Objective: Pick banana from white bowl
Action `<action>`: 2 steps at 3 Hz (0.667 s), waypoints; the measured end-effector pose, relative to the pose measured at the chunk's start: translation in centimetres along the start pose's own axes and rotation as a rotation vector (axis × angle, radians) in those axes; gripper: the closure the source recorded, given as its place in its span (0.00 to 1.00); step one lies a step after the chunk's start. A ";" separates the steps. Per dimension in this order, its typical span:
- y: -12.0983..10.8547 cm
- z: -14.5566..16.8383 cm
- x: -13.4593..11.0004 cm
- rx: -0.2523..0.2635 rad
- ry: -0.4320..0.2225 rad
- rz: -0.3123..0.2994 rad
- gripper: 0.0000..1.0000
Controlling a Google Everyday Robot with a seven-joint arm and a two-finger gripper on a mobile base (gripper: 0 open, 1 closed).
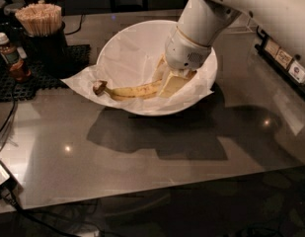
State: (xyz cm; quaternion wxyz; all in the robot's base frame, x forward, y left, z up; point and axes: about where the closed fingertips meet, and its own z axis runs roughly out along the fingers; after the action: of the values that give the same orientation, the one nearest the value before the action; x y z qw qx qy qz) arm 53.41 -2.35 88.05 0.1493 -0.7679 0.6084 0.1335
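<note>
1. The white bowl [157, 110] stands on the grey counter [142, 177], a little above the middle of the frame.
2. Crumpled white paper [80, 81] lines the bowl and spills over its left rim onto the counter.
3. The banana [134, 89] lies inside the bowl on the paper, along the lower wall. Its dark stem end points to the left and sits close to the left rim. Its other end runs to the right, under the pincer.
4. The white robot arm [255, 6] comes in from the upper right of the frame and slopes down into the bowl. Its thick rounded wrist [191, 38] hangs over the right half of the bowl.
5. The pincer [167, 83] is down inside the bowl, at the right end of the banana and clamped on it.
6. The arm and bowl throw a broad dark shadow on the counter just below the bowl.
7. In the upper left of the frame a black cup [46, 48] holds a bundle of pale wooden sticks [39, 19].
8. Just left of the cup stands a small bottle [11, 57] with a white cap.
9. Cup and bottle rest on a black mat [28, 80], which touches the overhanging paper.
10. A dark cable [5, 125] runs down the left edge of the counter.
</note>
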 end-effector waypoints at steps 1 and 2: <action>0.5 -3.1 -2.6 0.077 0.018 -0.063 1.00; 1.3 -5.9 -3.8 0.163 0.015 -0.087 1.00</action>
State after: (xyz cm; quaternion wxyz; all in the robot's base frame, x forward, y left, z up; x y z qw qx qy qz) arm 51.41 -1.55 94.87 0.2124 -0.7800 0.5842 0.0714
